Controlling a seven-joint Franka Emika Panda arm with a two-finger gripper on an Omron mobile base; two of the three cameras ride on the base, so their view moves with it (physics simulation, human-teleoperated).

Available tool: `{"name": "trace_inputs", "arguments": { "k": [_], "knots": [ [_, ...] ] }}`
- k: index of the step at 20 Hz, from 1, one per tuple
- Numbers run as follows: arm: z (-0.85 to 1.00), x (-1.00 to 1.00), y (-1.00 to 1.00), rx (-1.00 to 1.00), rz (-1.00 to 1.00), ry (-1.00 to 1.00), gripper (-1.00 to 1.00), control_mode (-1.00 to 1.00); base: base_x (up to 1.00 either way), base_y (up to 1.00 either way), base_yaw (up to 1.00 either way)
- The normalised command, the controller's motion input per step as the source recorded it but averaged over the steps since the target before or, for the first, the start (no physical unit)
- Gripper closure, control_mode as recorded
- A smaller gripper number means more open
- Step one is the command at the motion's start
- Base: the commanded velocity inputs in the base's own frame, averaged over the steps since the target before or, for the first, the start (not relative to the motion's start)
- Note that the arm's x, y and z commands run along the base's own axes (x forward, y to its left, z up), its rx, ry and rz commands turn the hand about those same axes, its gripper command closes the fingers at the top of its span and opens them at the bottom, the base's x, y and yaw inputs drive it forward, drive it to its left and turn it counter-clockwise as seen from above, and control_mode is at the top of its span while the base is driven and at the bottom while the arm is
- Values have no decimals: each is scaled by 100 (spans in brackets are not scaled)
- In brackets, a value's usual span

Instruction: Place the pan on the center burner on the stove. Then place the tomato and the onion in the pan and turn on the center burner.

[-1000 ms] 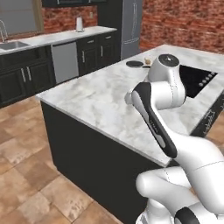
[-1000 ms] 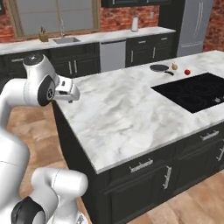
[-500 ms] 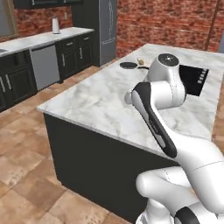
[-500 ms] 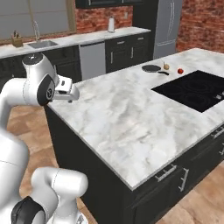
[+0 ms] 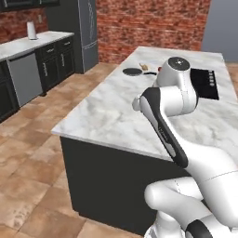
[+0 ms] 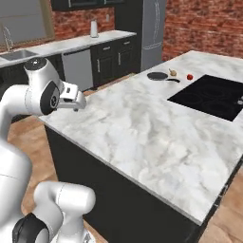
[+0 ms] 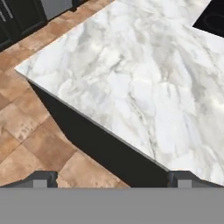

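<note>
Three small things sit together at the far end of the marble desk (image 6: 142,123): the pan (image 6: 157,76), the onion (image 6: 172,72) and the tomato (image 6: 190,77), all just beside the stove (image 6: 211,97). Tool (image 7: 112,178) hangs released, holding nothing, over the desk's near edge.

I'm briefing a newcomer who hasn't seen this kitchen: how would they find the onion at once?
Start at the marble island and go to its far end, beside the black stove. Three small things sit there on the marble: the pan, then the onion, then the tomato. The onion is the tan bulb in the middle, neither flat and dark nor red.
</note>
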Motion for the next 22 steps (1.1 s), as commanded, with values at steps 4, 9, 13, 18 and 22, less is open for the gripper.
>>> {"name": "trace_inputs", "arguments": {
  "k": [4,9,13,18,22],
  "knots": [
    [0,0,0,0,0,0,-100,100,5,99,-37],
    [0,0,0,0,0,0,-100,100,6,97,-38],
    [0,0,0,0,0,0,-100,100,15,88,-38],
    [0,0,0,0,0,0,-100,100,17,83,-38],
    [0,0,0,0,0,0,-100,100,17,81,-39]
  ]
}}
